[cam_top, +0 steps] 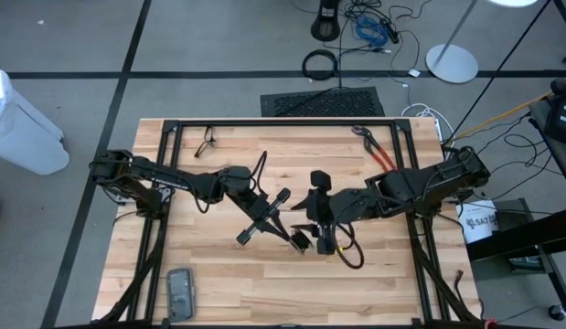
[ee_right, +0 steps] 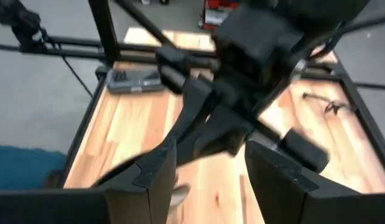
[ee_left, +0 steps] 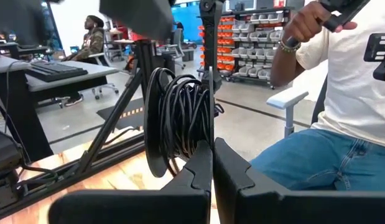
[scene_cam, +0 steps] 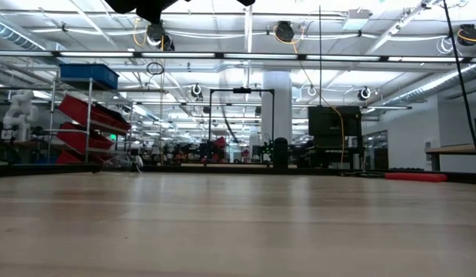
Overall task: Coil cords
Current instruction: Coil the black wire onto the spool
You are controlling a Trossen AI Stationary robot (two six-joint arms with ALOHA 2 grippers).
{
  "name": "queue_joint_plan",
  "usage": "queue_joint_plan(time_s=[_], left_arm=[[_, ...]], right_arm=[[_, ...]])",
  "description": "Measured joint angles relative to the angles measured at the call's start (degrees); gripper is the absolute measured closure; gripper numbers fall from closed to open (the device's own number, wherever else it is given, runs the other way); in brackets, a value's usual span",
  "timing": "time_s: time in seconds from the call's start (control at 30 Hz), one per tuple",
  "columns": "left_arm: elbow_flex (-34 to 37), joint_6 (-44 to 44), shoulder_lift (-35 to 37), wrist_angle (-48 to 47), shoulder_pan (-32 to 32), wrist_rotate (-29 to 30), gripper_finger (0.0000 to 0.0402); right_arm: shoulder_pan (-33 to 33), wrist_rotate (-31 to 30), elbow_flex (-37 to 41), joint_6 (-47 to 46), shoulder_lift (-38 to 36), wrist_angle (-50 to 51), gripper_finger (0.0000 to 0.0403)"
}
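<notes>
Cord (ee_left: 183, 118): thin, black, wound in a bundle of loops, hanging upright just beyond the left gripper (ee_left: 212, 163), whose fingers are clenched together with the loops at their tips. In the high view the bundle sits above mid-table, between the two grippers; the loop (cam_top: 349, 254) beside the right gripper (cam_top: 312, 236) is the right arm's own cable.
Right gripper: fingers spread apart, holding nothing, facing the left arm.
Red-handled pliers (cam_top: 379, 155): far right corner of the table.
Grey flat case (cam_top: 180, 294): near left edge.
Person in jeans (ee_left: 341, 118): seated beyond the table.
</notes>
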State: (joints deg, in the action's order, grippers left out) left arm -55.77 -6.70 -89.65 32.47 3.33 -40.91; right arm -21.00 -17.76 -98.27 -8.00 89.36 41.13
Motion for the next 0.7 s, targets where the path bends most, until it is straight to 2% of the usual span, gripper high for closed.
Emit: queue_joint_plan(time_s=[0.13,0.3,0.43,0.57,0.7], left_arm=[[0.00,0.36,0.00,-0.39,0.01,0.00,0.0400],[0.02,1.92,0.18,-0.99,0.00,-2.01,0.0400],[0.07,1.90,0.66,-4.10,-0.53,-2.23,0.0400],[0.07,3.03,1.12,-4.88,-1.73,-2.12,0.0400],[0.07,3.43,1.78,-4.97,-2.23,-1.89,0.0400]], right_arm=[[-1.26,-2.00,0.07,-4.34,0.58,5.97,0.0222],[-5.45,-13.02,1.80,-14.73,1.10,17.83,0.0222],[-11.37,-20.39,3.63,-25.03,1.01,22.18,0.0222],[-16.16,-23.78,10.14,-32.00,0.97,17.12,0.0222],[-17.98,-23.91,20.73,-35.86,0.99,4.23,0.0222]])
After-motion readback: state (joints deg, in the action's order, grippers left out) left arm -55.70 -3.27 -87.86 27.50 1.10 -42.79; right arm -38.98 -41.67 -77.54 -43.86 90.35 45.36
